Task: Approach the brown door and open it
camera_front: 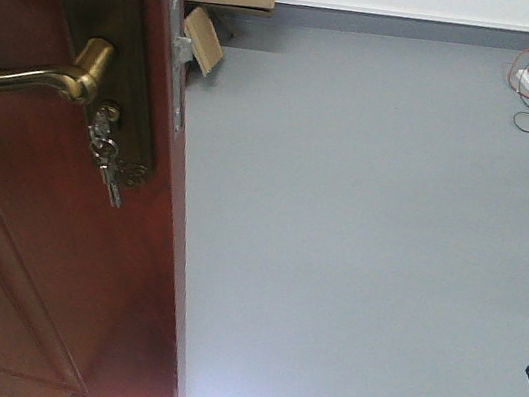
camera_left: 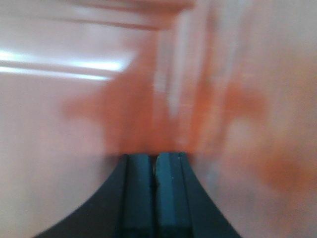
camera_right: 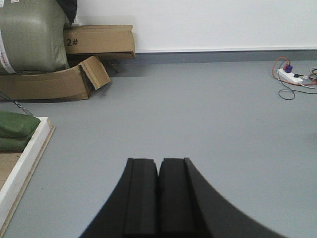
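- Brown door [camera_front: 25, 251] fills left of front view, swung ajar; its free edge with silver latch plate [camera_front: 180, 49] runs down to the floor.
- Brass lever handle [camera_front: 37, 77] and hanging keys [camera_front: 108, 159] sit just inside that edge.
- Left gripper [camera_left: 156, 191]: jaws pressed together, nothing between; blurred reddish surface close ahead, likely the door face.
- Right gripper [camera_right: 158, 193]: jaws pressed together, empty, facing open floor.
- Judgement: push steadily near the free edge, clear of handle and keys, to widen the swing.
- Open grey floor [camera_front: 356, 253] right of door; cardboard boxes [camera_right: 74, 64] and power strip [camera_right: 290, 75] sit well apart by the wall.
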{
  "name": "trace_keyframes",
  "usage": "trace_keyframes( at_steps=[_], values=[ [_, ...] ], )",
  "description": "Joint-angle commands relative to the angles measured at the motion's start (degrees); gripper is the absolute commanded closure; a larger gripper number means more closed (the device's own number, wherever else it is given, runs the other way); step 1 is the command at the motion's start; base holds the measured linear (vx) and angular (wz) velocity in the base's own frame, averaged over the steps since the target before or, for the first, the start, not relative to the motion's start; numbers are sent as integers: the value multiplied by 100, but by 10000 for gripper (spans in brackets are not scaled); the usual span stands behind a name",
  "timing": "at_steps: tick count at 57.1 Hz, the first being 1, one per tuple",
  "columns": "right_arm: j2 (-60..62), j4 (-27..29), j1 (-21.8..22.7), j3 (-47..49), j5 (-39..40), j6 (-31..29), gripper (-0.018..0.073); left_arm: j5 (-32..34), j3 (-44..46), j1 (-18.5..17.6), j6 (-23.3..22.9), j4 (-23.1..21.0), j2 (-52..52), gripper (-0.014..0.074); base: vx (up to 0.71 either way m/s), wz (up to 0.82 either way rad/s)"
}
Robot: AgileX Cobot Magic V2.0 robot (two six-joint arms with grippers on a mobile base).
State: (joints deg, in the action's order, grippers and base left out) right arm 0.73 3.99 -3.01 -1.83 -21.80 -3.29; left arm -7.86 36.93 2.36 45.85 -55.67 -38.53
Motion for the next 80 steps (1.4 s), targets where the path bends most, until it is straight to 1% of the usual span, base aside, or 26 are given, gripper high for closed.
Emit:
trace_keyframes(
  at_steps=[1, 80],
  values=[
    [32, -21, -8, -19, 463, -45, 559, 266, 182, -9, -26, -46, 4, 603, 8, 10],
    [32, -21, -8, -19, 438, -45, 559, 266, 182, -9, -26, -46, 4, 603, 7, 3]
  ],
)
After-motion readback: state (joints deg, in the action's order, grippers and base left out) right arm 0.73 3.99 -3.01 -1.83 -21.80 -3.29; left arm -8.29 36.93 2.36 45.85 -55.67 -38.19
